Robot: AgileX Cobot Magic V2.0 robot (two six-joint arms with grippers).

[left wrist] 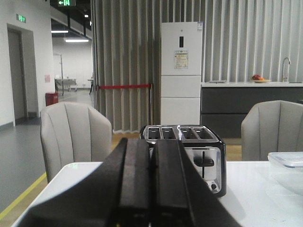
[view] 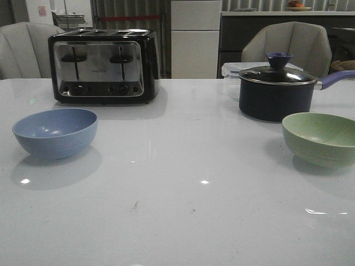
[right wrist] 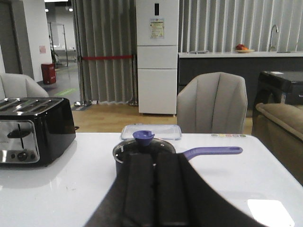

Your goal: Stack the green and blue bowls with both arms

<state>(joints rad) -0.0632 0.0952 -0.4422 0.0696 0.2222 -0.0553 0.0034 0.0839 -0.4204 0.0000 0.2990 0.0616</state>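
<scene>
1. Stacking has not begun: the dusty blue matte bowl (view: 55, 132) sits near the table's left edge, the pale sage green matte bowl (view: 320, 138) near the right, well apart
2. Next move, in my judgement, calls for each arm to descend toward its nearer bowl and spread its fingers over the rim
3. Left gripper (left wrist: 153, 189) held level above the white glossy table (view: 177, 210), fingers pressed together, facing the black and chrome four-slot toaster (left wrist: 187, 153)
4. Right gripper (right wrist: 155, 189) likewise level, fingers pressed together, empty, facing the dark navy lidded saucepan (right wrist: 142, 149)
</scene>
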